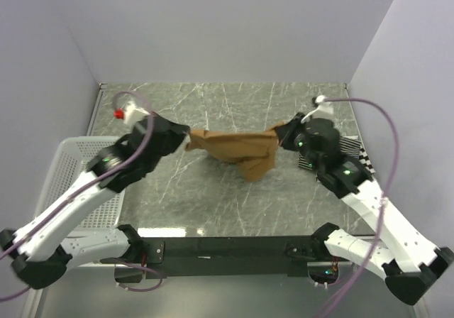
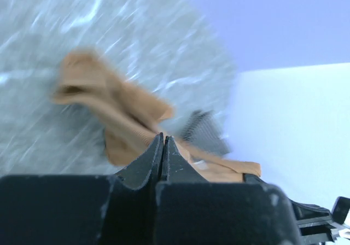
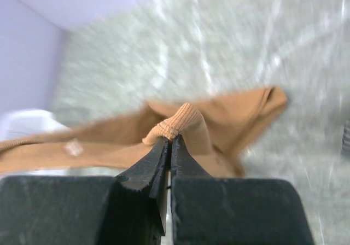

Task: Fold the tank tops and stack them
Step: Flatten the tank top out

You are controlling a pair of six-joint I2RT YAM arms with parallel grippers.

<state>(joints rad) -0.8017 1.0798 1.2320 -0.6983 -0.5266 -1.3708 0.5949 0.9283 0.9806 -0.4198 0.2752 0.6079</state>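
Both ends of tan tank top (image 1: 241, 151) clamped, left tool (image 1: 186, 139) at 9 o'clock, right tool (image 1: 284, 135) at 3 o'clock, strung across bench (image 1: 213, 105) centre, likely to spread it flat for folding.

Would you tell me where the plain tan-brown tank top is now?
In the top view, the tan-brown tank top stretches centrally over the marbled table, left end pinched by the left gripper, right end by the right gripper.
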